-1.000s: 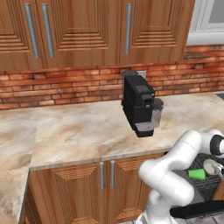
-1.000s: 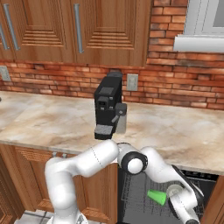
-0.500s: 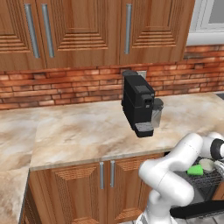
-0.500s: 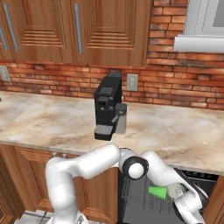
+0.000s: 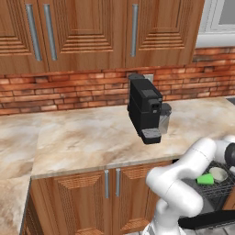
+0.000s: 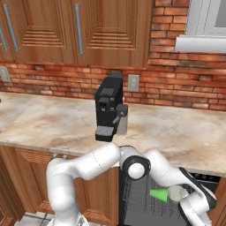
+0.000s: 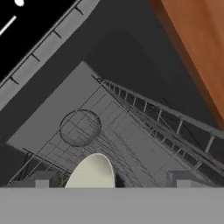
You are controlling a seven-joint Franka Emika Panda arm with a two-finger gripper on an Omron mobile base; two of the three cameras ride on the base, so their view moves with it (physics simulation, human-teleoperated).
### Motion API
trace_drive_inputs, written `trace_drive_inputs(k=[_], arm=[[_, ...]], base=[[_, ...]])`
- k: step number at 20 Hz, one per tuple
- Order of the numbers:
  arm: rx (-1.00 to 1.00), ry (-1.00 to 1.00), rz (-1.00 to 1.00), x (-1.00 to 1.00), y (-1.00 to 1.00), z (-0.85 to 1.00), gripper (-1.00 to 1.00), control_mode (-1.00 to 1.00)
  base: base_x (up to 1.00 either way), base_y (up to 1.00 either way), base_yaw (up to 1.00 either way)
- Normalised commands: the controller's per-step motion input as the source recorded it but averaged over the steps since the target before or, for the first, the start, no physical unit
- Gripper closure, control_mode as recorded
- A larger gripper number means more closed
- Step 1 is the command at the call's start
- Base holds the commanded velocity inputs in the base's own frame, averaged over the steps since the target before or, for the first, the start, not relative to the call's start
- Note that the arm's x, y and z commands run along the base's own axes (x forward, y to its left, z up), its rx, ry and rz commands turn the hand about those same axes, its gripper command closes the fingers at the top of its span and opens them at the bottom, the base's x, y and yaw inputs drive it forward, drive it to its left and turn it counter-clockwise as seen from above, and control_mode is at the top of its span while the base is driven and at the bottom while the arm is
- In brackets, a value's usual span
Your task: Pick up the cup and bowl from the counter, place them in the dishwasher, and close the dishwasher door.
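Pale bowl [image 7: 92, 173] cut off between spread hand [image 7: 111, 180] fingertips, green cup [image 6: 159, 194] beside it

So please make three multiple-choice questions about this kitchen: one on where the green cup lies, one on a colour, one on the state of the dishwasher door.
1. Where is the cup?
A. on the counter
B. in the dishwasher rack
C. on the coffee machine

2. What colour is the coffee machine?
A. black
B. white
C. red

3. The dishwasher door is:
A. shut
B. removed
C. open

Answers:
1 B, it lies on its side on the wire rack beside the bowl.
2 A, its body is black.
3 C, the rack is exposed.
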Motion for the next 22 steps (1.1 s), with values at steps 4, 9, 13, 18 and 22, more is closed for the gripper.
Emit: trace_drive_inputs(k=[4, 9, 13, 18, 22], arm=[[-0.38, 0.00, 0.00, -0.09, 0.13, 0.10, -1.00, -1.00], [-0.35, 0.00, 0.00, -0.06, 0.22, 0.06, -1.00, -1.00], [-0.05, 0.06, -0.02, -0.08, 0.11, 0.12, -1.00, -1.00], [0.16, 0.11, -0.04, -0.13, 0.00, 0.32, -1.00, -1.00], [0.32, 0.12, -0.05, -0.11, 0.00, 0.45, -1.00, -1.00]], base=[[0.00, 0.00, 0.00], [0.00, 0.00, 0.00], [0.00, 0.00, 0.00], [0.00, 0.00, 0.00], [0.00, 0.00, 0.00]])
